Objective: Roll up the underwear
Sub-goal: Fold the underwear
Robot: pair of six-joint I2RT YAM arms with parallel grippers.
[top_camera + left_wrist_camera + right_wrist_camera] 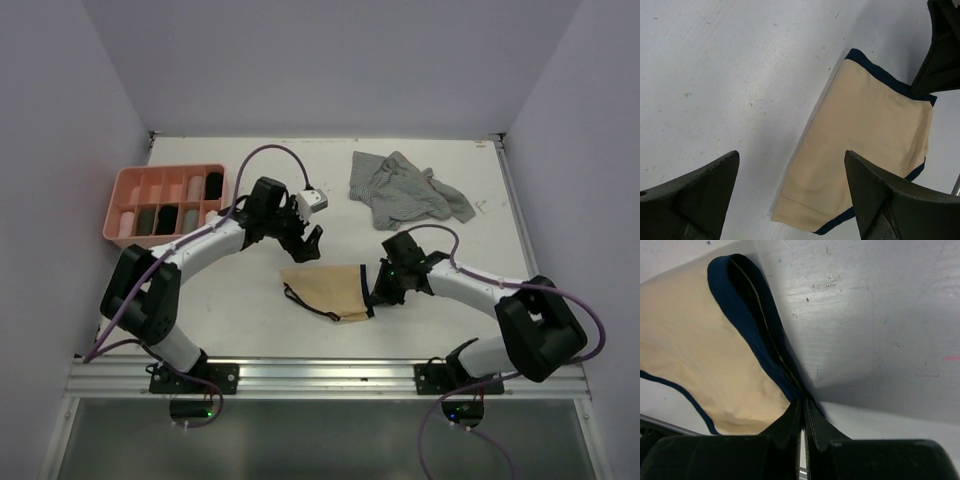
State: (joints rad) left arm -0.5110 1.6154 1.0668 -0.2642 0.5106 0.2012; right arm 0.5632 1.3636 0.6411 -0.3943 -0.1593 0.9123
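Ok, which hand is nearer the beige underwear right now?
Right. The right hand is shut on the dark-trimmed right edge of the beige underwear; the left hand hangs open above its far side, not touching it.

The black-and-white left arm [200, 243] rises from its base, folds at the elbow and reaches right toward mid-table. Its black two-finger left gripper [791, 159] hangs above the surface with jaws spread wide, holding nothing. The matching right arm [470, 285] stretches low to the left, its right gripper [803, 407] pinched tight on the beige fabric underwear with dark blue trim [705, 340]
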